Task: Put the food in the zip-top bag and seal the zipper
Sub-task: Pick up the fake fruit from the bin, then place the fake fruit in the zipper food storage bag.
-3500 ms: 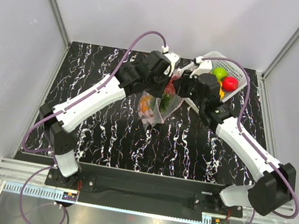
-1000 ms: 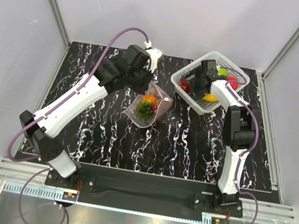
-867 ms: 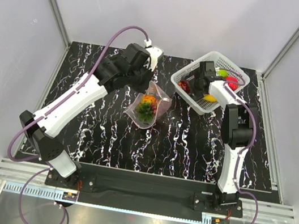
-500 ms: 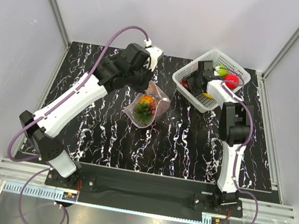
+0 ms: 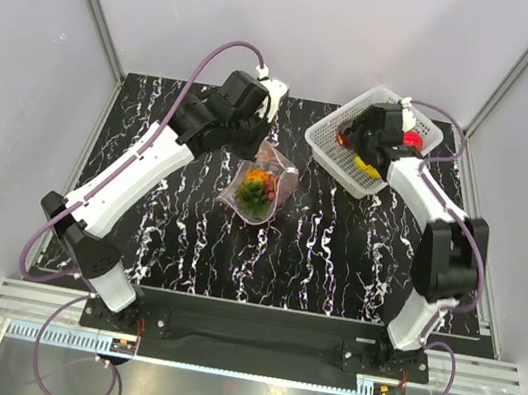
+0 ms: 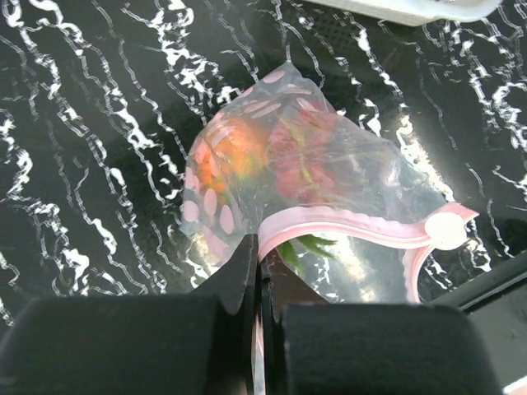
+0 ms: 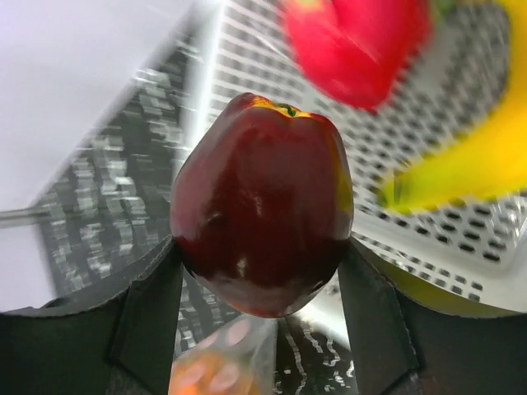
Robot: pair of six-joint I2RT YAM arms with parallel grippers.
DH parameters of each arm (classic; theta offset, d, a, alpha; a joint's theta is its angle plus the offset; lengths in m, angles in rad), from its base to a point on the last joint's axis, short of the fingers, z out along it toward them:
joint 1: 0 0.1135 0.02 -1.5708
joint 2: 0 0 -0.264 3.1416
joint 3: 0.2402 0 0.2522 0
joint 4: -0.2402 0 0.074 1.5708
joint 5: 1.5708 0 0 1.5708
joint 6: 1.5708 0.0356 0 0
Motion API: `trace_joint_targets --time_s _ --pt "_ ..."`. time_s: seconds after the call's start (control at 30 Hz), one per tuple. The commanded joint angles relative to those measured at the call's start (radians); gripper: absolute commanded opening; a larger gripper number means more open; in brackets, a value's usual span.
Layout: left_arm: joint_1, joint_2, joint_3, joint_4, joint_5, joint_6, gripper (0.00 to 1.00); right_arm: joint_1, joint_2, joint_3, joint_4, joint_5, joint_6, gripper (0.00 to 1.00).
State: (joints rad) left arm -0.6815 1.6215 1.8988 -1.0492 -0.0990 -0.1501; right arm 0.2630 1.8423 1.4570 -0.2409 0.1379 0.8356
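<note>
The clear zip-top bag [image 5: 258, 189] lies mid-table with an orange pineapple [image 6: 239, 152] and other food inside. My left gripper [image 6: 260, 255] is shut on the bag's pink zipper [image 6: 354, 220] strip near one end, and the mouth gapes toward the slider [image 6: 445, 229]. In the top view the left gripper [image 5: 257, 146] sits at the bag's far edge. My right gripper [image 7: 260, 255] is shut on a dark red fruit [image 7: 262, 206], held over the left rim of the basket. From above, the right gripper [image 5: 354, 144] is at the basket's near-left side.
The white lattice basket [image 5: 328, 127] stands at the back right, holding a bright red fruit [image 5: 413, 139] and a yellow banana [image 5: 367, 167]. In the right wrist view the banana [image 7: 461, 164] and the red fruit [image 7: 354, 41] lie behind the held fruit. The bag's corner [image 7: 222, 370] shows below.
The right gripper closed on the dark red fruit in the basket and lifted it as the arm swung outward. The basket shifted slightly. The left gripper kept its hold.
</note>
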Motion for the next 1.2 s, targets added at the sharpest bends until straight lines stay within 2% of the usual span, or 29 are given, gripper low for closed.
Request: trace_joint_targets --time_s 0.0,0.23,0.43,0.6,0.7,0.97,1.17 --pt "0.005 -0.002 0.078 -0.024 -0.073 0.006 0.0 0.001 -0.144 -0.014 0.132 -0.047 -0.165 0.36" --pt "-0.006 0.078 0.245 -0.133 -0.114 0.001 0.0 0.001 -0.325 -0.078 0.143 -0.495 -0.357 0.31" --pt "-0.012 0.126 0.273 -0.117 -0.036 0.0 0.0 0.031 -0.558 -0.24 0.186 -0.665 -0.417 0.31" --pt "-0.012 0.163 0.272 -0.114 0.016 -0.003 0.0 0.122 -0.741 -0.346 0.184 -0.672 -0.438 0.3" --pt "-0.012 0.161 0.249 -0.097 0.031 -0.002 0.0 0.189 -0.778 -0.351 0.155 -0.676 -0.444 0.3" --pt "-0.009 0.166 0.293 -0.109 0.033 0.0 0.0 0.356 -0.727 -0.322 0.095 -0.532 -0.457 0.29" --pt "-0.007 0.161 0.302 -0.114 0.033 0.004 0.0 0.433 -0.629 -0.264 0.052 -0.399 -0.487 0.29"
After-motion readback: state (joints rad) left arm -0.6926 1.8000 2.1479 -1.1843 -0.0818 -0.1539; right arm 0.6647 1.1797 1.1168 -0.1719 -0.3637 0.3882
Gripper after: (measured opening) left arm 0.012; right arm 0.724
